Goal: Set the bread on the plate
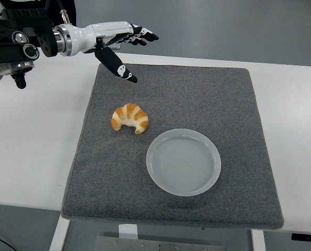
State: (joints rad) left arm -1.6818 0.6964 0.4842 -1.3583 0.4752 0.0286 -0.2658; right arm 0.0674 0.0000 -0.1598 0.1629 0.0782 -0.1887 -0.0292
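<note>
stage: approach, nothing grasped | left hand [118, 44]: held above mat's far-left corner, fingers [145, 36] spread wide, empty | bread [130, 118]: on grey mat [207, 94], just beside plate [184, 162] | left: grasp, transfer to plate

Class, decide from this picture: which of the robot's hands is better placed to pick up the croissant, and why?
The left. The left hand hovers open over the mat's far left corner, just beyond the croissant, which lies left of the plate. No right hand is in view.
</note>
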